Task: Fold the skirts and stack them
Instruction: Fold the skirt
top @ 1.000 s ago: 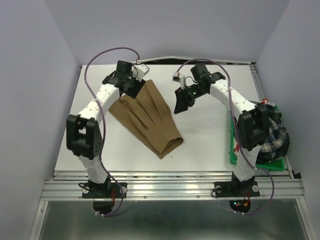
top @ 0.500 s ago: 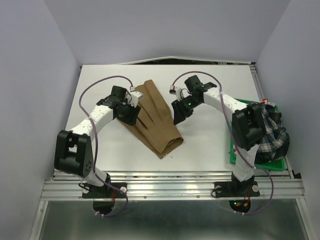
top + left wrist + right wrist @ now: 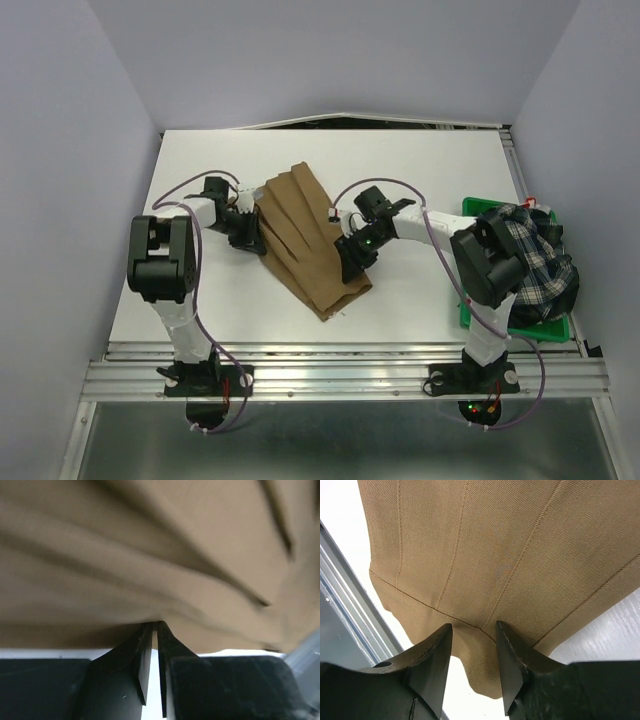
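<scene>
A tan-brown skirt [image 3: 305, 235] lies spread on the white table [image 3: 420, 170], its narrow end toward the near edge. My left gripper [image 3: 251, 234] is at the skirt's left edge. In the left wrist view its jaws [image 3: 155, 626] stand almost together, pinching a fold of the tan cloth [image 3: 165, 555]. My right gripper [image 3: 351, 263] is at the skirt's right edge. Its fingers [image 3: 474, 628] stand open on either side of the cloth's border [image 3: 485, 570], not closed on it. A navy-and-white plaid skirt [image 3: 540, 265] is heaped at the right.
A green tray [image 3: 466, 300] holds the plaid heap at the table's right edge. A metal rail [image 3: 340, 355] runs along the near edge, with both arm bases bolted onto it. Pale grey walls close in the left, far and right sides.
Both grippers came down from the skirt's far end to its left and right edges. The left jaws closed on the cloth, and the skirt's left side bunched a little.
</scene>
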Available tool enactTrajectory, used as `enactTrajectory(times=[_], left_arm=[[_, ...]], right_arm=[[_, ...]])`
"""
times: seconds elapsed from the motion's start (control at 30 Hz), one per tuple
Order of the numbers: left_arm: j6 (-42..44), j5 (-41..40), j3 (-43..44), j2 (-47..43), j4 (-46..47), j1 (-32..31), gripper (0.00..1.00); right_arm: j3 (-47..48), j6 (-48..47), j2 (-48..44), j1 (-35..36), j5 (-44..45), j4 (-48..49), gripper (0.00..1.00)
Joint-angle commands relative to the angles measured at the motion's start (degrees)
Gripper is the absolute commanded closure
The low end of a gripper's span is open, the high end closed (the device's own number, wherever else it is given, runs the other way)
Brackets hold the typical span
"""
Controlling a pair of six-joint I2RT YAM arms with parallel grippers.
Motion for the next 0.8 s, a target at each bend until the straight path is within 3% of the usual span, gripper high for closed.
enactTrajectory(times=[0.0, 0.07, 0.13, 0.23, 0.3, 0.37, 0.53, 0.63, 0.77], left_arm=[[-2.3, 3.1, 9.6, 7.1, 3.4, -0.5, 0.8], [-4.1, 3.2, 14.7, 12.5, 3.0, -0.8, 0.83], [-5.1, 1.7, 25.6, 15.9, 2.6, -0.8, 0.83], [-4.5, 1.0, 30.6, 16.8, 2.0, -0.9, 0.82], [-3.2, 1.3, 31.3, 15.4, 0.5, -0.9, 0.78], [-2.7, 2.8, 29.2, 11.4, 0.5, -0.9, 0.73], [-5.7, 8.5, 14.1, 0.8, 6.2, -0.9, 0.65], [-13.5, 13.1, 5.7, -3.8, 13.9, -0.9, 0.65], [-28.4, 12.1, 0.3, -5.4, 22.8, -3.3, 0.7]], right_arm=[[-3.8, 2.9, 0.4, -0.8, 7.5, 2.9, 0.54], [-3.4, 4.8, 1.3, -3.2, 6.5, 3.3, 0.54], [-1.1, 6.6, 2.5, -7.3, 4.1, 3.3, 0.55], [1.1, 8.6, -0.8, -7.3, 3.1, 4.5, 0.55], [2.6, 10.5, -3.7, -7.3, 2.6, 6.6, 0.48], [4.5, 15.0, -6.7, -7.3, 2.9, 10.4, 0.46], [15.0, 21.7, -5.6, -7.3, 6.8, 14.9, 0.43], [19.7, 22.1, -1.7, -4.7, 11.5, 14.9, 0.42], [29.4, 22.0, 5.3, -2.0, 18.1, 11.0, 0.42]])
